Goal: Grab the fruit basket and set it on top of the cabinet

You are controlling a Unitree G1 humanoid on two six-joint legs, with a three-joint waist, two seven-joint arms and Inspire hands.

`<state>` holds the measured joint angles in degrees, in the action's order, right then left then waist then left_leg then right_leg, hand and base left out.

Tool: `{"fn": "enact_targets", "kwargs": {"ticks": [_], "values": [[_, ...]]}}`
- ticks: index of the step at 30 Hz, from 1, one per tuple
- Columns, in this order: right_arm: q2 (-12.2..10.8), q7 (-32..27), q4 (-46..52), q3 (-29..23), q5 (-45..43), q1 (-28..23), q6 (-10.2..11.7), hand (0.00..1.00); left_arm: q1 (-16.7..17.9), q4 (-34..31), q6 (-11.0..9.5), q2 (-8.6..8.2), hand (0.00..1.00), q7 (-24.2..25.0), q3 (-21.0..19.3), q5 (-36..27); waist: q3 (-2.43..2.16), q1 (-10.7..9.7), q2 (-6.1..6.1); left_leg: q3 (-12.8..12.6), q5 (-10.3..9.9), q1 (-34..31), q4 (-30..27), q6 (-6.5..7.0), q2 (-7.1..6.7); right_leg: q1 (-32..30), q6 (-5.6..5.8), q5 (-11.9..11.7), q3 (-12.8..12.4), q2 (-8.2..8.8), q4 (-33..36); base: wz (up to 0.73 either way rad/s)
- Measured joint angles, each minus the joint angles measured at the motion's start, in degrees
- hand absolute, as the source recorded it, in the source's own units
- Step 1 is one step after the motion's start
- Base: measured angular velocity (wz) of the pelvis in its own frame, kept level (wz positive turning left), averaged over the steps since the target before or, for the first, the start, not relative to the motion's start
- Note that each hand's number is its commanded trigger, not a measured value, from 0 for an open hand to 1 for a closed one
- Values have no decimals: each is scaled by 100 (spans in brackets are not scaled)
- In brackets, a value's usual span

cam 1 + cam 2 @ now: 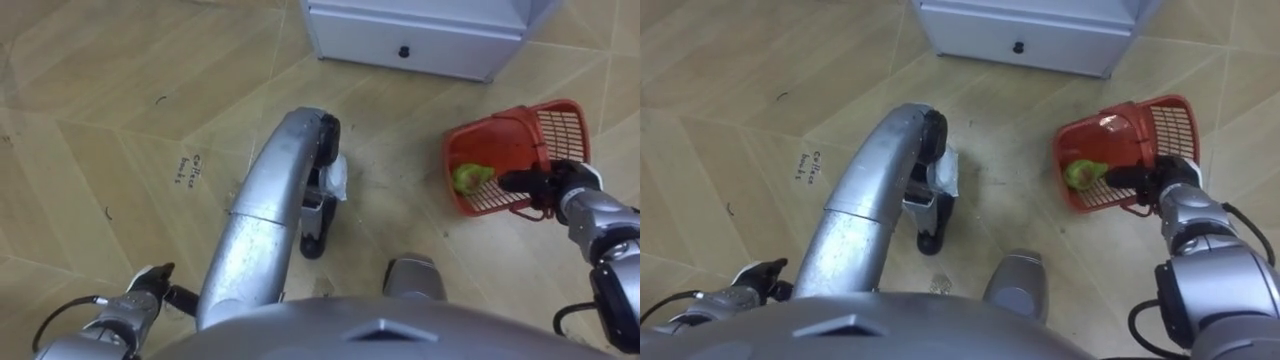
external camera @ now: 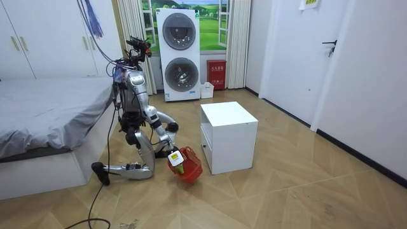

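Observation:
The red plastic fruit basket (image 1: pixel 510 140) stands tilted on the wooden floor at my right, its open side turned towards me. A green fruit (image 1: pixel 470 178) lies inside it. My right hand (image 1: pixel 558 184) is at the basket's handle, dark fingers closed around it. In the room view I kneel on the floor with the basket (image 2: pixel 186 166) beside my knee and the right hand (image 2: pixel 173 154) on its top. My left hand (image 1: pixel 148 285) hangs low at my left side, fingers relaxed and holding nothing.
A white cabinet (image 1: pixel 420 40) with a drawer knob stands just beyond the basket. A bed (image 2: pixel 44 121) is close behind me. Stacked washing machines (image 2: pixel 181 54) stand at the far wall. Open floor lies ahead to my left.

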<state>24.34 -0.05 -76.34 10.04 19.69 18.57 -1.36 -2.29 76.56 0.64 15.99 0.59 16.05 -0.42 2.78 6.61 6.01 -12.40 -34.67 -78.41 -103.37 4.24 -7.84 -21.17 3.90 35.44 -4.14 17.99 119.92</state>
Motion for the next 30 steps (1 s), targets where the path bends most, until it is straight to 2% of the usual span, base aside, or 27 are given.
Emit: {"fn": "enact_targets", "kwargs": {"ticks": [9, 15, 19, 26, 27, 29, 30], "values": [[-2, -63, -3, 0, 1, 21, 0, 100, -87, 5, 28, -3, 0, -10, -1, -14, 10, -5, -25, 3, 2, 6, 0, -2, 4, -3, 16, 9, -10, -2, 8, 0], [-67, -62, 1, -2, -2, 29, 1, 100, -85, 6, 29, -5, 0, -7, -11, -14, 53, -10, 52, 3, 5, 9, -10, -2, 7, -2, 14, 12, -40, -9, 18, 0], [-88, -85, 20, -1, -7, 60, 1, 100, -194, 71, 73, -76, 0, -8, -15, -17, 58, -13, 71, 14, 16, 10, -36, 21, 11, 22, 1, 19, -62, -24, 22, 0], [-102, -207, 480, -1, 43, 198, 3, 100, -361, 86, 73, -98, 0, 1, -57, -64, 72, -138, 139, 105, 14, 66, -161, 26, 40, 117, -15, 27, -172, -147, 62, -9], [-113, -241, 749, -2, 31, 198, 3, 100, -372, 88, 73, -98, 0, -13, -84, -117, 69, -168, 140, 149, 13, 64, -206, 27, 49, 125, -24, 33, -201, -226, 82, -16], [-127, -296, 1140, -6, 18, 197, 3, 100, -379, 106, 63, -98, 0, -56, -308, -227, 72, -192, 177, 186, 8, 55, -242, 36, 65, 132, -37, 52, -223, -268, 102, -12], [-189, -382, 1382, -12, -4, 193, 1, 100, -382, 79, 56, -81, 0, -151, -448, -251, 59, -213, 227, 199, 1, 52, -250, 56, 89, 141, -31, 82, -237, -330, 89, -9]]}}
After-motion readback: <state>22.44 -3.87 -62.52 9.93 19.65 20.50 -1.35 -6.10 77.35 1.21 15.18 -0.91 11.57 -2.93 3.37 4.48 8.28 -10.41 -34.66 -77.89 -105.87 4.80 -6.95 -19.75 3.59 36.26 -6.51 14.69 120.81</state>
